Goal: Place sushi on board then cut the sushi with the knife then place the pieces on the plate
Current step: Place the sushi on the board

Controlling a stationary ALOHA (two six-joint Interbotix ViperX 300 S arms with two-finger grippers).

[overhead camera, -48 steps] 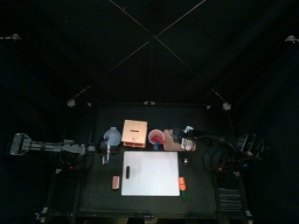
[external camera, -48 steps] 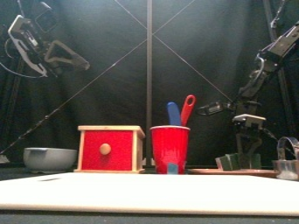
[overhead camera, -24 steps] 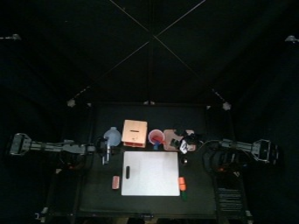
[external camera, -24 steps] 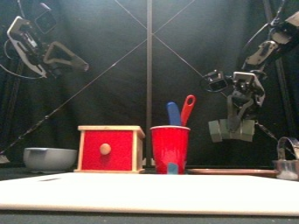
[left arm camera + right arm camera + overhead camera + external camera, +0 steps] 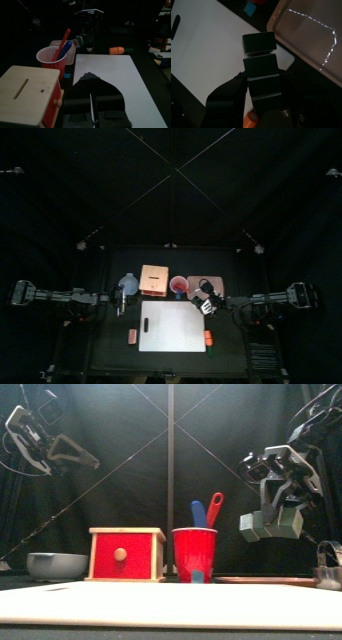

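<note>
The right arm has come up off the pink tray point(image 5: 211, 280) and swung forward. A second ago its tool sat low at the tray; now the right tool point(image 5: 269, 526) hangs well clear of the desk point(image 5: 107, 353), nearer the front. It grips the sushi roll point(image 5: 260, 62), whose dark blocks stand in a row between the jaws. The roll is in the air over the back right corner of the white board point(image 5: 174, 326), its far end just beside the tray's edge — touching neither.

The red cup point(image 5: 195, 552) with the blue knife point(image 5: 198, 512) and red knife point(image 5: 215, 504) stands between the wooden box point(image 5: 127, 554) and the tray. The left arm rests at the desk's left side. The left tool point(image 5: 91, 79) has its jaws drawn together on nothing and points along the board beside the box.
</note>
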